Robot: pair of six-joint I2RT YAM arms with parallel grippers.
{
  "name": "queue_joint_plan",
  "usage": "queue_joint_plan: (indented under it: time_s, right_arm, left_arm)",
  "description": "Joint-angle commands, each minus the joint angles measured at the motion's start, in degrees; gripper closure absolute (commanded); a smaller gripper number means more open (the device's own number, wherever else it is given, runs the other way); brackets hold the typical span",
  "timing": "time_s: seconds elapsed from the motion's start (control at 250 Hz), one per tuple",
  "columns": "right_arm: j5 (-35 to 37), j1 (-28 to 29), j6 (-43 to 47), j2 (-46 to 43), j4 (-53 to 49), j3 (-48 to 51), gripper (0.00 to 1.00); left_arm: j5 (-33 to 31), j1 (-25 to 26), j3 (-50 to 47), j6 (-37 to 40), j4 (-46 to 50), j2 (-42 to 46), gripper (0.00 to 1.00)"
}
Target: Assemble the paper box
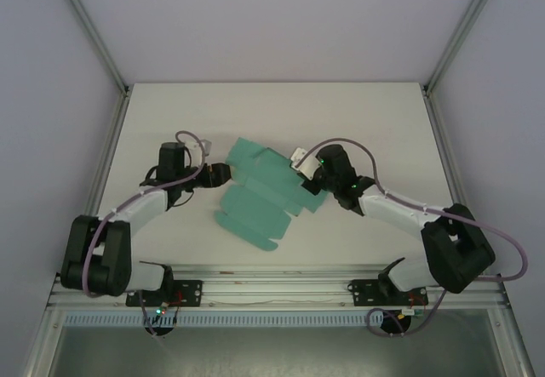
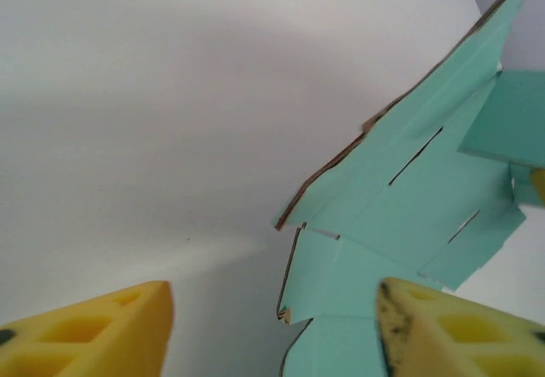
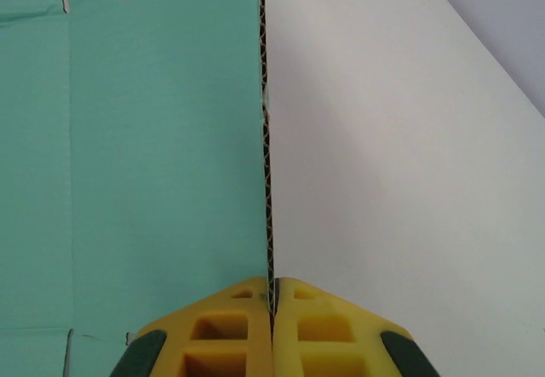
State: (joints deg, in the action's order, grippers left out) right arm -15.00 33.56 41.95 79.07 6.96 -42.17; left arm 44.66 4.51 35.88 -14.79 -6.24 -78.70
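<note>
paper box (image 1: pixel 260 194): flat teal die-cut sheet, not folded up, lying about mid-table (image 1: pixel 170 113). right gripper (image 3: pixel 272 296), just right of table centre, is closed tight on the sheet's edge. The card is sandwiched between both yellow pads (image 3: pixel 230 326), and its corrugated edge runs straight out from the pinch. left gripper (image 2: pixel 272 309), just left of table centre, has its jaws well apart with nothing clamped. One finger (image 2: pixel 443 326) sits at the sheet's near corner; can't tell from the wrist view if it touches. The panel there looks tilted up off the table, slots visible.
</note>
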Motion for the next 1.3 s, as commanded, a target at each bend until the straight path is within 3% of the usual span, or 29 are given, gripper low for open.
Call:
queue_joint_plan:
  time_s: [0.0,0.24,0.428,0.684,0.891,1.023,1.179,1.299]
  right_arm:
    - [-2.35,-0.77,-2.08,-1.38,-0.64,-2.22,1.00]
    - [-3.49,-1.05,-3.01,-0.63,-1.10,-2.68,1.00]
    - [-2.18,-1.38,-5.71,-0.26,-1.07,-3.29,1.00]
    - [2.67,-3.34,-13.99,3.26,-3.91,-7.19,1.00]
    - [0.18,-6.29,-19.25,5.78,-6.69,-9.34,1.00]
    - [-0.90,-6.42,-19.27,5.87,-8.46,-10.15,1.00]
    - [-4.45,-5.95,-15.60,2.37,-4.77,-6.75,1.00]
    - [-4.40,-5.34,-15.76,0.52,-5.76,-7.10,1.00]
  left_arm:
    - [6.36,0.14,1.79,0.86,-5.18,-3.64,0.47]
    - [10.20,0.50,1.38,0.03,-13.62,-7.97,0.63]
    - [10.82,0.50,1.56,-1.18,-16.64,-10.43,1.00]
    - [11.42,1.80,-2.79,0.67,-18.11,-4.95,1.00]
    - [7.72,5.68,-3.46,5.28,-12.44,1.22,1.00]
    - [1.03,9.33,-2.51,8.27,-7.72,3.95,1.00]
    - [-18.62,16.48,4.61,11.81,4.40,2.07,1.00]
    - [-29.62,22.85,7.73,12.84,5.88,-2.13,1.00]
